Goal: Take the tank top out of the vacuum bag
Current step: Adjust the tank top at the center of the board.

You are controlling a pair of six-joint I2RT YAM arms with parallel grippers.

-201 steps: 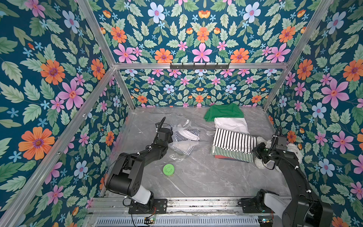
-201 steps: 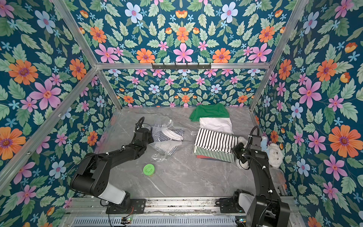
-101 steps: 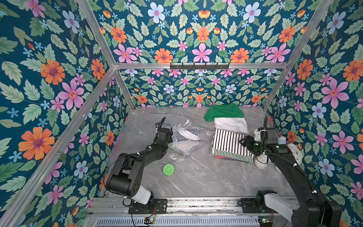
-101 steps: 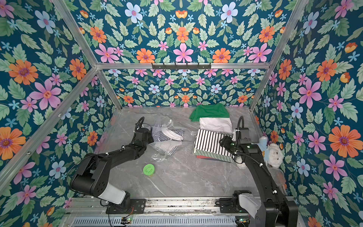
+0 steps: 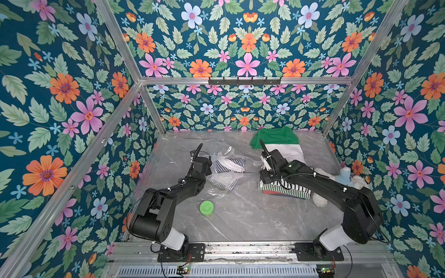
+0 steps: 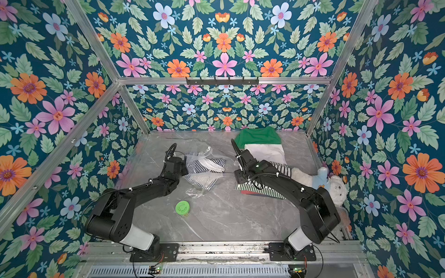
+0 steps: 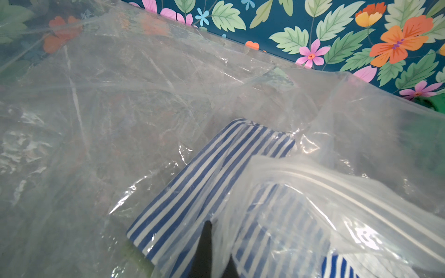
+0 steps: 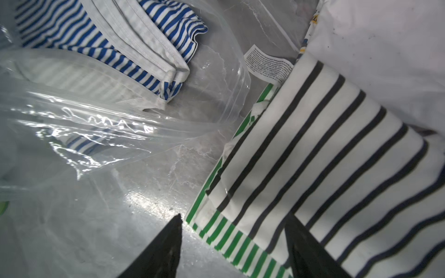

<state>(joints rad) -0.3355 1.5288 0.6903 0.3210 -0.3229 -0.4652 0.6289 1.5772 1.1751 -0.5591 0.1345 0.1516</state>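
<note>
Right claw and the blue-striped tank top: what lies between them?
In the right wrist view, the open right claw and the tank top are separated by a strip of grey table and the clear zip-edged flap of the vacuum bag.

The vacuum bag (image 5: 222,190) is clear, glossy, creased plastic, spread flat over the left and far part of the grey surface (image 5: 240,216). In the left wrist view its zip-strip lip (image 7: 337,192) stands raised off the surface. The tank top (image 5: 228,164) is blue-and-white striped with plain white trim, folded into a loose bundle. It lies at the right end of the bag, at its open mouth, part of it dimmed under a layer of plastic (image 8: 79,81) and its white-banded end (image 8: 154,53) showing sharp.
</note>
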